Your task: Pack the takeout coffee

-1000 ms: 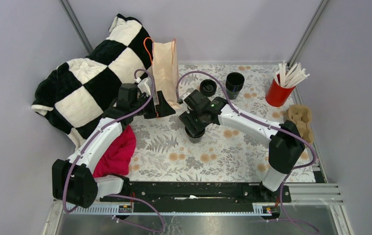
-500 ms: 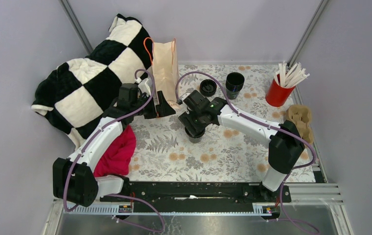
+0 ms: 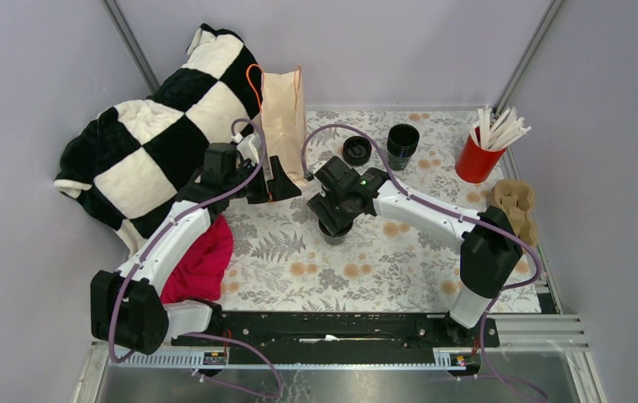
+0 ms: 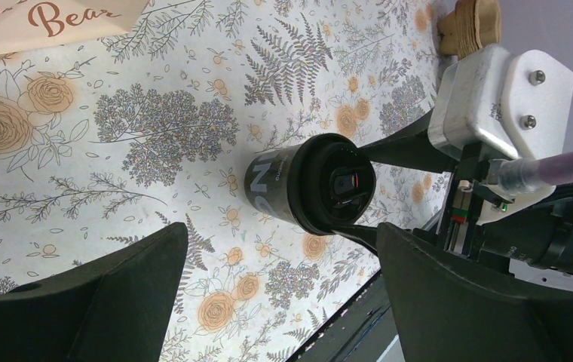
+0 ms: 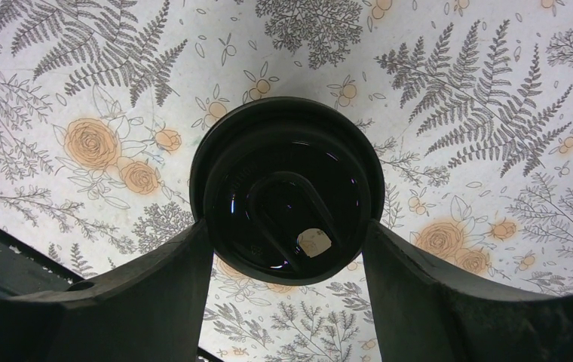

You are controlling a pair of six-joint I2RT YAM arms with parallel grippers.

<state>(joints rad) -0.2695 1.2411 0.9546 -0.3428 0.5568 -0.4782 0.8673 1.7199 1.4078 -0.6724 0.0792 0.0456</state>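
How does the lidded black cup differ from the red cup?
The lidded black cup is closed; the red cup is open, holding white sticks. The black cup sits mid-table between the right gripper's fingers; the red cup stands free at the far right. Both stand upright.

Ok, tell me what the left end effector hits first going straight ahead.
Likely the takeout coffee, centred ahead of the left end effector; depth is unclear, so the table might come first.
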